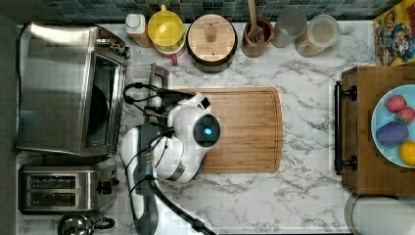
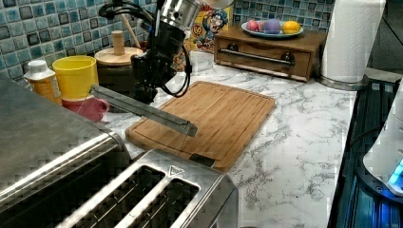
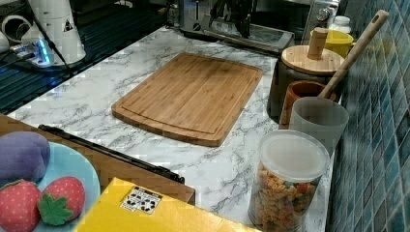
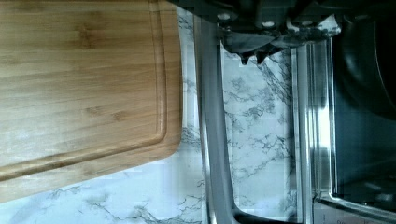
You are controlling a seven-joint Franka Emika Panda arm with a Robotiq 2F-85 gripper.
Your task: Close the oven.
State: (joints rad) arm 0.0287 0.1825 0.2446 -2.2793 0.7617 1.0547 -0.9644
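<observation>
Sitting at the top view's left edge of the marble surface: the steel oven, its glass door hanging open toward the cutting board. Hovering just over the door's bar handle: the pincer, fingertips close together, gripping nothing.
</observation>
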